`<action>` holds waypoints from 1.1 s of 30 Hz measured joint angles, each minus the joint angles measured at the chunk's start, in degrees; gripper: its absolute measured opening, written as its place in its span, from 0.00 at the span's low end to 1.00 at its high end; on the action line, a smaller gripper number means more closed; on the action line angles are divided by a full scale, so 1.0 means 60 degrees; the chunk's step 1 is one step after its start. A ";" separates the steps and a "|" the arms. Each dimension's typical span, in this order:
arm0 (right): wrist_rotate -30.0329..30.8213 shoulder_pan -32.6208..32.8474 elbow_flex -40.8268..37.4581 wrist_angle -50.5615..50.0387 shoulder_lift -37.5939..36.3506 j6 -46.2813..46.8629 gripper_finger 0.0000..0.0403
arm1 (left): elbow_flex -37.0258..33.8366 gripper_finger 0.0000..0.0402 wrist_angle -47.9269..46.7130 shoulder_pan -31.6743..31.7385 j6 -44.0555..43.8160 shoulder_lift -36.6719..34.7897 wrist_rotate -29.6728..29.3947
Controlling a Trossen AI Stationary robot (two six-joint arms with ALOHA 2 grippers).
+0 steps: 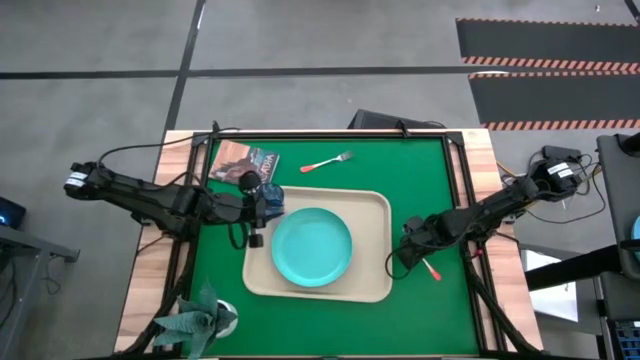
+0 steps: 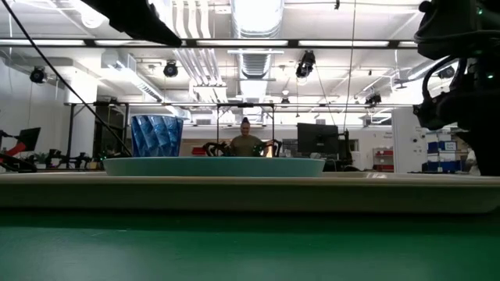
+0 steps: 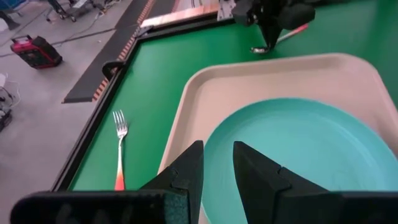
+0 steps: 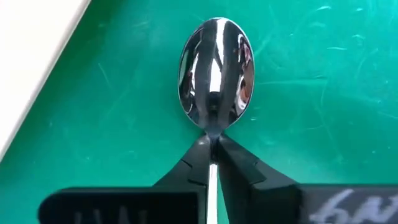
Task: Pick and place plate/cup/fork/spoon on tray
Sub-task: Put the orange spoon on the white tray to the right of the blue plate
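The plate and the cup rest on the tray. The right end effector, clenched on the spoon, sits on the bench just right of the tray. The fork lies beyond the tray, untouched. The left end effector is released, over the tray's left edge.

Teal plate and blue cup sit on the beige tray (fork and spoon on green mat).
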 joint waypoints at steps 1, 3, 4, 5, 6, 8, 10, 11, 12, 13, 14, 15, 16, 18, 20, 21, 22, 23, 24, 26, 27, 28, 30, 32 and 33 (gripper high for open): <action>0.0071 0.0002 0.0062 -0.0143 -0.0208 -0.0003 0.03 | -0.0001 0.18 0.0092 0.0000 -0.0001 0.0018 0.0001; 0.0424 0.0014 0.0122 -0.0427 -0.0599 -0.0093 0.03 | -0.0004 0.18 0.0320 0.0000 -0.0004 0.0074 0.0004; 0.0756 -0.0001 0.0138 -0.0595 -0.0863 -0.0175 0.03 | -0.0007 0.18 0.0443 0.0000 -0.0013 0.0100 0.0004; 0.1075 -0.0015 0.0207 -0.0631 -0.1146 -0.0265 0.03 | -0.0007 0.18 0.0589 0.0000 -0.0011 0.0134 0.0004; 0.1422 -0.0018 0.0334 -0.0483 -0.1429 -0.0400 0.03 | -0.0007 0.18 0.0766 0.0000 -0.0013 0.0174 0.0000; 0.2016 0.0004 0.0475 -0.0325 -0.1904 -0.0700 0.03 | -0.0013 0.18 0.1121 0.0000 -0.0024 0.0285 0.0007; 0.2713 0.0000 0.0503 -0.0470 -0.2363 -0.1051 0.03 | -0.0019 0.18 0.1461 0.0000 -0.0035 0.0419 0.0026; 0.3112 -0.0007 0.0537 -0.0289 -0.2576 -0.1296 0.03 | -0.0025 0.18 0.1603 0.0000 -0.0127 0.0508 0.0029; 0.3535 -0.0007 0.0567 0.0021 -0.2801 -0.1570 0.03 | -0.0025 0.18 0.1826 0.0000 -0.0254 0.0611 0.0029; 0.3902 -0.0004 0.0571 0.0249 -0.3015 -0.1911 0.03 | -0.0025 0.18 0.2006 0.0000 -0.0281 0.0716 0.0032; 0.4267 -0.0001 0.0549 0.0423 -0.3181 -0.2297 0.03 | -0.0025 0.18 0.2104 0.0000 -0.0327 0.0829 0.0030; 0.4583 -0.0004 0.0518 0.0676 -0.3328 -0.2669 0.03 | -0.0028 0.18 0.2270 0.0000 -0.0403 0.0961 0.0029; 0.4922 -0.0004 0.0501 0.0988 -0.3456 -0.3046 0.03 | -0.0025 0.18 0.2433 0.0000 -0.0503 0.1089 0.0035; 0.5543 -0.0007 0.0444 0.1640 -0.3600 -0.3795 0.03 | -0.0029 0.18 0.2674 0.0000 -0.0698 0.1371 0.0035; 0.5956 -0.0004 0.0414 0.2453 -0.3699 -0.4621 0.03 | -0.0028 0.18 0.2910 -0.0007 -0.0793 0.1650 0.0040; 0.6181 -0.0004 0.0361 0.2995 -0.3706 -0.5042 0.03 | -0.0029 0.18 0.3050 -0.0007 -0.0881 0.1799 0.0038; 0.6384 -0.0004 0.0295 0.3614 -0.3706 -0.5490 0.03 | -0.0029 0.18 0.3242 -0.0007 -0.1003 0.1953 0.0040; 0.6527 -0.0004 0.0210 0.4305 -0.3688 -0.5966 0.03 | -0.0029 0.18 0.3452 -0.0007 -0.1035 0.2112 0.0039; 0.6626 -0.0007 0.0107 0.5182 -0.3614 -0.6508 0.03 | -0.0029 0.18 0.3711 -0.0008 -0.1092 0.2284 0.0039; 0.6729 -0.0007 -0.0117 0.7180 -0.3424 -0.7659 0.03 | -0.0022 0.18 0.4366 -0.0015 -0.1196 0.2632 0.0044; 0.6732 -0.0006 -0.0249 0.8214 -0.3250 -0.8252 0.03 | -0.0022 0.18 0.4697 -0.0018 -0.1209 0.2806 0.0044; 0.6725 -0.0007 -0.0368 0.9293 -0.3043 -0.8843 0.03 | -0.0022 0.18 0.5081 -0.0018 -0.1203 0.2970 0.0044; 0.6654 -0.0004 -0.0579 1.1187 -0.2529 -0.9885 0.03 | -0.0022 0.18 0.5814 -0.0018 -0.1191 0.3285 0.0044; 0.6647 -0.0004 -0.0650 1.2657 -0.1956 -1.0662 0.03 | 0.0002 0.18 0.6452 -0.0018 -0.1200 0.3616 0.0046; 0.6647 -0.0004 -0.0650 1.3254 -0.1662 -1.0945 0.03 | 0.0007 0.18 0.6763 -0.0018 -0.1204 0.3779 0.0047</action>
